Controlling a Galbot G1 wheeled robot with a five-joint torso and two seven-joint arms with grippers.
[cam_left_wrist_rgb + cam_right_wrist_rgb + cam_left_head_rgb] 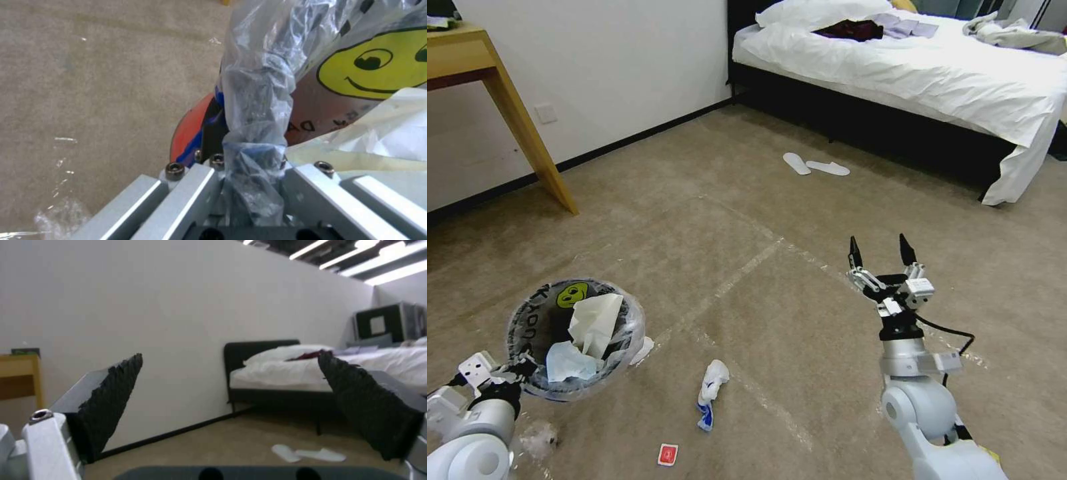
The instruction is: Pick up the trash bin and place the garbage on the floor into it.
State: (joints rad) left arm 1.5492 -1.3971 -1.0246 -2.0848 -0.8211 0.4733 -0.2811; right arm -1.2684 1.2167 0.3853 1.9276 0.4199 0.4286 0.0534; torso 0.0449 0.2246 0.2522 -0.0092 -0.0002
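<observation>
Two tissues already sit in the bin [575, 337], which the left gripper [517, 368] pinches by its rim; right gripper [880, 257] hangs spread, empty. A wad [710, 393] and a wrapper [668, 454] remain on the floor [774, 320].

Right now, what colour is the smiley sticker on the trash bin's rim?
Yellow with black outlines, clearest in the left wrist view: sticker on the trash bin.

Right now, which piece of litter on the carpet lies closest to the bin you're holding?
The small white scrap beside the trash bin in the left gripper; the white-and-blue crumpled wrapper and red packet lie farther off.
</observation>
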